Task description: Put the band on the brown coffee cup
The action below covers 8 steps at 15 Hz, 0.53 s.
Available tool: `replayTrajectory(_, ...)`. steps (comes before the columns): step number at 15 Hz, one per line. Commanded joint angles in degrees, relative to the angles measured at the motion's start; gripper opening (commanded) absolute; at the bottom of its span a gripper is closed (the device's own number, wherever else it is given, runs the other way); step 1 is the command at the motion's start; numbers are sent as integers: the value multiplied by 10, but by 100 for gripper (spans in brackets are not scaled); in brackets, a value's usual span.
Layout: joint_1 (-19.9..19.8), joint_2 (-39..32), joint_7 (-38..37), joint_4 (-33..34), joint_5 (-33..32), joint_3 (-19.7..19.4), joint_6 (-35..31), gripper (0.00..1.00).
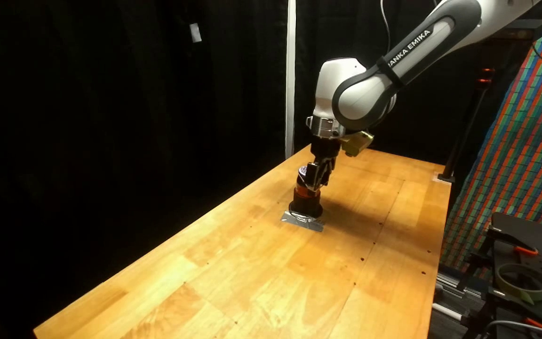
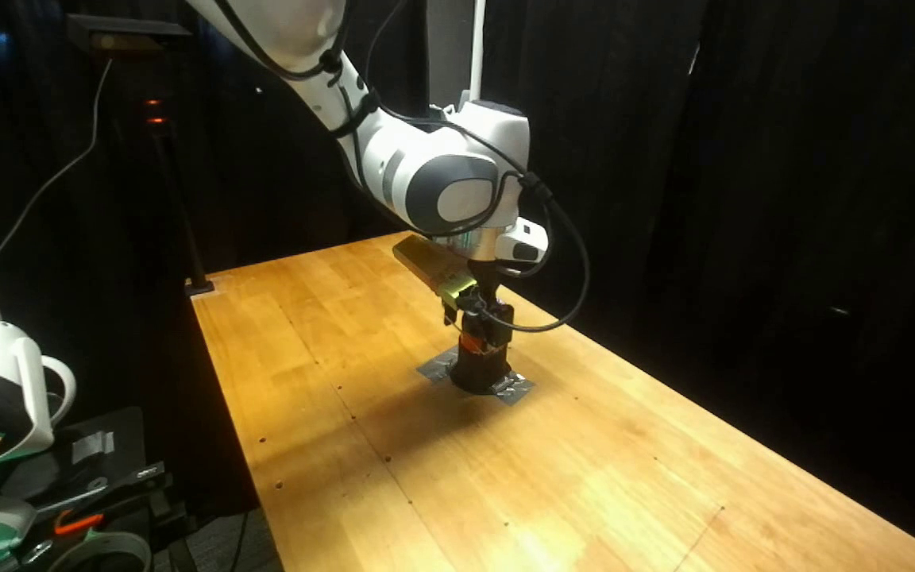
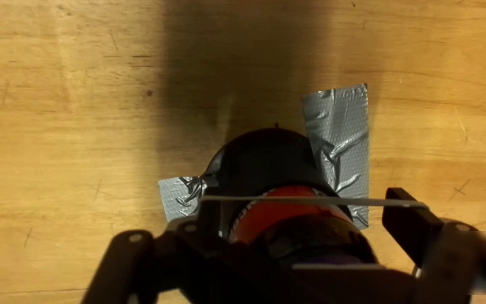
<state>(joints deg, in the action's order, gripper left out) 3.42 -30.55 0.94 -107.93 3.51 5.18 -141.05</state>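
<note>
Fingers (image 3: 411, 223) stand wide, low in the wrist view, the band (image 3: 293, 199) stretched between them across the cup (image 3: 310, 231), can't tell if around it; frame-left finger looks tight alongside, so snagging could ping the band off.

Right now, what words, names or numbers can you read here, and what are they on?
"ANKA EMIKA", on the robot arm in an exterior view; a black strap cuts off the start.
White letters on the orange-red part in the wrist view: too blurred to read.
No other words or numbers can be read.
</note>
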Motion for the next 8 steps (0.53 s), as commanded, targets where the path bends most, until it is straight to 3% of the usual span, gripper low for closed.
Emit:
replayTrajectory(1,7,14,-15,-29,-5,-9,-26,100)
replayTrajectory(6,1,50,-18,-85,1,-12,-78,100)
replayTrajectory(7,1,58,-18,-98,1,-12,-92,75)
replayTrajectory(8,-2,69,-14,-121,3,-10,-113,73)
